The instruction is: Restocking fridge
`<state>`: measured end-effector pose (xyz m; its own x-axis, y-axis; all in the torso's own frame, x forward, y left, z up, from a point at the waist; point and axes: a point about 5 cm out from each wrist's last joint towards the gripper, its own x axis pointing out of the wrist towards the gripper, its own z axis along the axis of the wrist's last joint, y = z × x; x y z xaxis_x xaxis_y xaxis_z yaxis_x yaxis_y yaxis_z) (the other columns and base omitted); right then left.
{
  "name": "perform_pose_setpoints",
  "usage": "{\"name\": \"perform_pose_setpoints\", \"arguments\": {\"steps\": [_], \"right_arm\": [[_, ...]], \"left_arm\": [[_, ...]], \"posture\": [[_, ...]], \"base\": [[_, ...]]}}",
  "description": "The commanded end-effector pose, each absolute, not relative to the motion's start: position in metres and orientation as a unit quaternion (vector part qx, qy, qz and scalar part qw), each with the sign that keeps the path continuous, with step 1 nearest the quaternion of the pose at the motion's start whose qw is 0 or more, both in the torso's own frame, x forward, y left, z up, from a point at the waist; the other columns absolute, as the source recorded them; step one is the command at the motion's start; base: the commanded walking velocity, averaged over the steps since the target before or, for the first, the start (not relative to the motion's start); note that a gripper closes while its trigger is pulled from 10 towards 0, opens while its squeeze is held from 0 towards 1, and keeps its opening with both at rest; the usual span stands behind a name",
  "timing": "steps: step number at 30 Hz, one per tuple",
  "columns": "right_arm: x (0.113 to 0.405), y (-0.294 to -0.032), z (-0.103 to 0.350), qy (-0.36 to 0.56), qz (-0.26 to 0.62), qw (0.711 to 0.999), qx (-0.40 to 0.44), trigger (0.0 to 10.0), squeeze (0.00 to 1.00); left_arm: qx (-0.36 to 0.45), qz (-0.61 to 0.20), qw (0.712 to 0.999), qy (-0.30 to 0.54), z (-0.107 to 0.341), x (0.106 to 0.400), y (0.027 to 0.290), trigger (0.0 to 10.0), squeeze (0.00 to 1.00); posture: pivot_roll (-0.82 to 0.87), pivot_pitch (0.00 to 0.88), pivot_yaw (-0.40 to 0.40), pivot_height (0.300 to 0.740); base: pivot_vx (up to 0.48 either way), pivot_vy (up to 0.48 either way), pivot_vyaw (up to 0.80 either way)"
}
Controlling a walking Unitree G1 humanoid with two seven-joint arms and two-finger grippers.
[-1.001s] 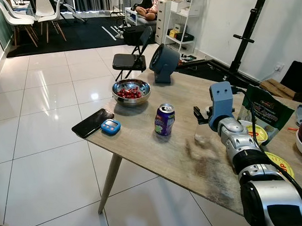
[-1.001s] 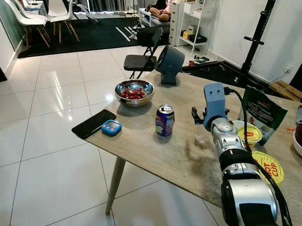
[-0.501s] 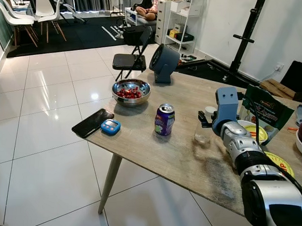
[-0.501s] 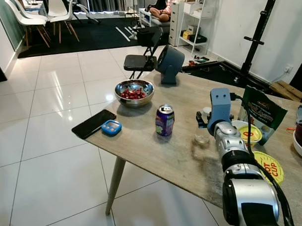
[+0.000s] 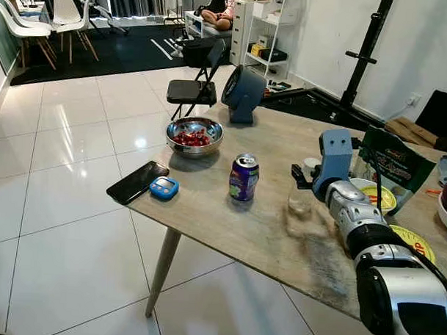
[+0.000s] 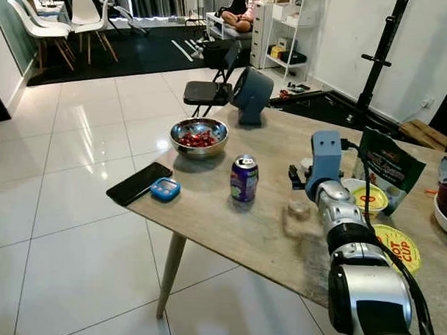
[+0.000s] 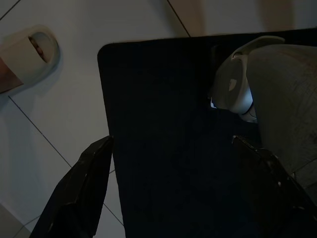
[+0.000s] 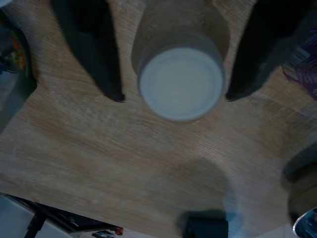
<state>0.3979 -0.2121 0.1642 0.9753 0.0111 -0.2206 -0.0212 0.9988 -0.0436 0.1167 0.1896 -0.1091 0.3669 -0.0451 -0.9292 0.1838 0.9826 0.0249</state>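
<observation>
the right tool (image 8: 171,94) hangs over a clear plastic bottle with a white round cap (image 8: 181,82) that stands upright on the pale wooden counter (image 5: 229,226). its two black fingers (image 8: 91,54) are spread wide, one on each side of the bottle and apart from it, so the tool is released and grips nothing. in the head views the silver right arm with its blue wrist block (image 5: 334,153) reaches across the counter to that bottle (image 5: 300,203), which sits between a purple drink can (image 5: 243,178) and a green snack bag (image 5: 394,167).

near the counter's left edge lie a black phone (image 5: 137,181) and, just beside it, a small blue timer (image 5: 164,187). behind the can is a steel bowl of red pieces (image 5: 194,135), and farther back a grey round fan (image 5: 241,93). yellow-lidded cups (image 6: 370,197) rest just beside the arm's right.

the left tool (image 7: 173,193) hangs idle over a dark mat (image 7: 163,124) on white tile floor (image 7: 44,119), its fingers wide apart and released. a pale slipper (image 7: 27,52) lies on the tiles near the mat.
</observation>
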Motion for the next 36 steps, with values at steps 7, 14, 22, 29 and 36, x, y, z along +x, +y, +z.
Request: {"name": "perform_pose_setpoints", "arguments": {"steps": [7,14,22,29,36], "right_arm": [[0.4,-0.209,0.168,0.099,0.015,0.995,-0.011,0.0,0.0],[0.4,-0.208,0.168,0.096,0.019,0.995,-0.009,0.0,0.0],[0.402,-0.209,0.181,0.054,0.037,0.998,0.006,0.0,0.0],[0.402,-0.224,0.225,-0.056,0.067,0.996,0.033,10.0,0.0],[0.396,-0.232,0.253,-0.124,0.119,0.984,0.038,10.0,0.0]], "left_arm": [[0.064,-0.086,0.816,0.568,-0.112,0.109,0.184,10.0,0.0],[0.067,-0.088,0.816,0.567,-0.112,0.109,0.183,10.0,0.0],[0.067,-0.089,0.816,0.567,-0.112,0.11,0.183,10.0,0.0],[0.064,-0.087,0.817,0.567,-0.112,0.11,0.183,10.0,0.0],[0.062,-0.086,0.817,0.567,-0.112,0.11,0.182,10.0,0.0]], "posture": [[0.0,0.0,-0.036,0.74],[0.0,0.0,-0.037,0.74],[0.0,0.0,-0.037,0.74],[0.0,0.0,-0.034,0.74],[0.0,0.0,-0.036,0.74]], "base": [[0.0,0.0,0.0],[0.0,0.0,0.0],[0.0,0.0,0.0],[0.0,0.0,0.0],[0.0,0.0,0.0]]}}
